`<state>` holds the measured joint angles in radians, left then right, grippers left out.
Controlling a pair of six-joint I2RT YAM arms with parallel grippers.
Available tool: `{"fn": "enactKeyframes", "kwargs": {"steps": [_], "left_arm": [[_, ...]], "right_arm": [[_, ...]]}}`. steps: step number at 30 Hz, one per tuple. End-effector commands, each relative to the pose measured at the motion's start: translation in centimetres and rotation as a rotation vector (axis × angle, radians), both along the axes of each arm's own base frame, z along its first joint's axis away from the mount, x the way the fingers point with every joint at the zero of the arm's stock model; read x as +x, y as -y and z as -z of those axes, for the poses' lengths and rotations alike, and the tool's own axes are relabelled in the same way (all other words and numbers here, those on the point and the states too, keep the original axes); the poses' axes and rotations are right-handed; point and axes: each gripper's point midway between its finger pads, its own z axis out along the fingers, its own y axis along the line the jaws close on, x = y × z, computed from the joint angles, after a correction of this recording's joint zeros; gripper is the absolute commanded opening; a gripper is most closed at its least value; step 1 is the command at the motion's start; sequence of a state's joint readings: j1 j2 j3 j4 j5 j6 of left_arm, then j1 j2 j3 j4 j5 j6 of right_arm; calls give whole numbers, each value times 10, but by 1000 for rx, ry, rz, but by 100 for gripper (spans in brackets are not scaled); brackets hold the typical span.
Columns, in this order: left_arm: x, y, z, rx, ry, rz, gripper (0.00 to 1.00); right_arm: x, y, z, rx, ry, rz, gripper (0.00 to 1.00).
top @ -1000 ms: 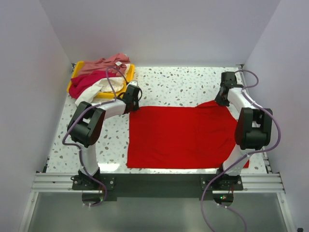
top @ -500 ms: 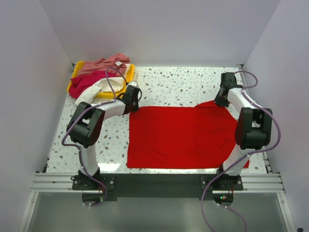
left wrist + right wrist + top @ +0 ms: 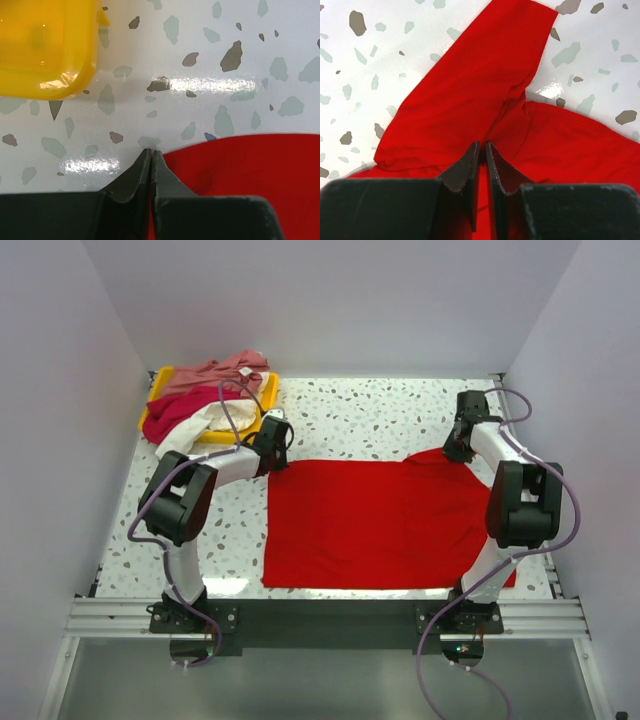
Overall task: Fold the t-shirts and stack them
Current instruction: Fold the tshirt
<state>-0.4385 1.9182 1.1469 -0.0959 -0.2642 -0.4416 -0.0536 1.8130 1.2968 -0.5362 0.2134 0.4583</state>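
1. Red t-shirt (image 3: 370, 525) is lying spread flat on the surface (image 3: 370, 410), from the centre out to the right. The other t-shirts (image 3: 205, 400) are sitting heaped in and over the yellow tray (image 3: 268, 390) at the far left corner.
2. Left gripper (image 3: 151, 156) is resting closed at the shirt's far left corner. The right gripper (image 3: 481, 149) is standing with only a narrow slit between its jaws, down on the cloth where the far right sleeve (image 3: 470, 85) is joining the body.
3. Risk on the left: the closed tips are sitting right at the hem, and I cannot tell whether any cloth is pinched. If none is, a lift would likely be coming up empty, with the corner staying down.
4. Risk on the right: the cloth is creasing at the armpit. A partial hold there could be catching one layer only, bunching the shoulder and skewing the fold.
5. Risk for both: uneven pulls from the two far corners could be twisting the far edge.
6. The overhead view is showing the whole shirt, its near hem and the heap, which neither wrist view is showing.
7. The left wrist view alone is showing the tips against the hem, with the tray corner nearby.
8. The right wrist view alone is showing the slit between the jaws and the sleeve's creases, which are too small to read from above.
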Motion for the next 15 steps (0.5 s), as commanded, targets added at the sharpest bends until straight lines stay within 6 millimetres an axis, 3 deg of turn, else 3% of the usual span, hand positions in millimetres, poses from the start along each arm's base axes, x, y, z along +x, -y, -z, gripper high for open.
{"fn": "enactKeyframes", "kwargs": {"steps": [1, 6, 9, 15], "left_arm": [[-4, -4, -5, 7, -1, 13, 0], [-3, -4, -5, 7, 0, 12, 0], [-3, -3, -4, 4, -2, 13, 0], [-3, -3, -3, 6, -5, 15, 0]], "right_arm": [[4, -2, -6, 13, 12, -19, 13], [6, -3, -9, 18, 20, -23, 10], [6, -3, -11, 19, 23, -23, 0], [8, -4, -19, 18, 33, -26, 0]]}}
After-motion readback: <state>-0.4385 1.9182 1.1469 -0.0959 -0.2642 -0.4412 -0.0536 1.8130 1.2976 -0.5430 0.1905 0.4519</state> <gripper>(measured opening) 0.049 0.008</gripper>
